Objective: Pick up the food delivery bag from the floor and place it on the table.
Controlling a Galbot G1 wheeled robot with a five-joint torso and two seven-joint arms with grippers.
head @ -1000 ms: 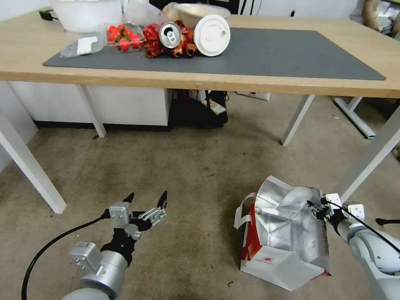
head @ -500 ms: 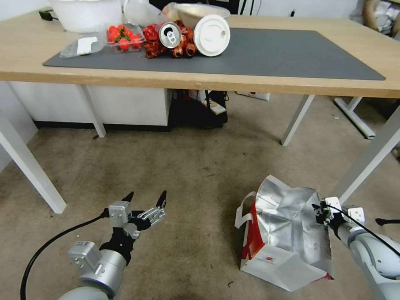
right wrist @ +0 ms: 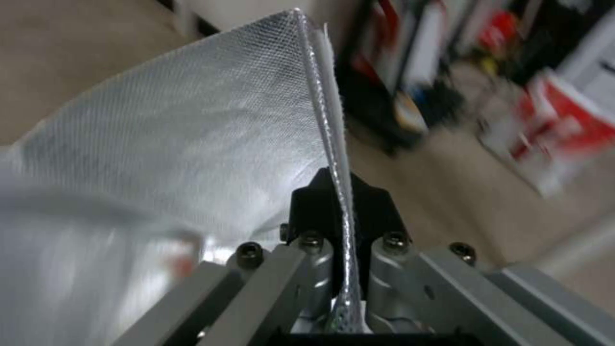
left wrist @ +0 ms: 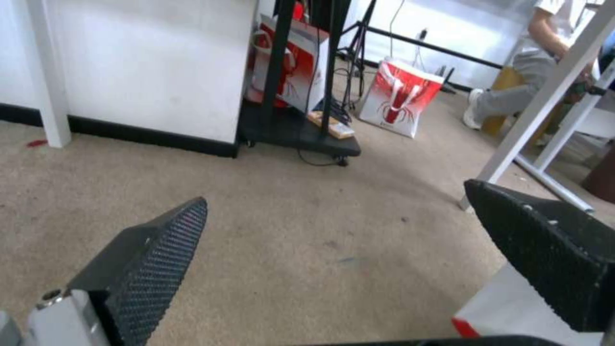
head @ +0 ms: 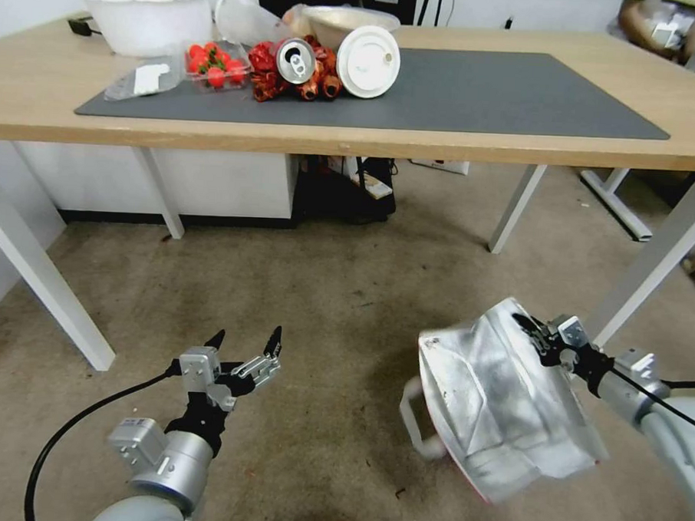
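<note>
Right end effector clenched on food delivery bag rim, raised | left end effector released, low

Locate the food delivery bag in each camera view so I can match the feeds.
Head view: food delivery bag at lower right, foil showing, rim pinched by the right claw.
Left wrist view: a white-and-red corner, probably the bag, behind one finger of the left claw.
Right wrist view: its foil wall rises ahead, edge clamped in the claw.
Shared landmark: black rack under the table.
</note>
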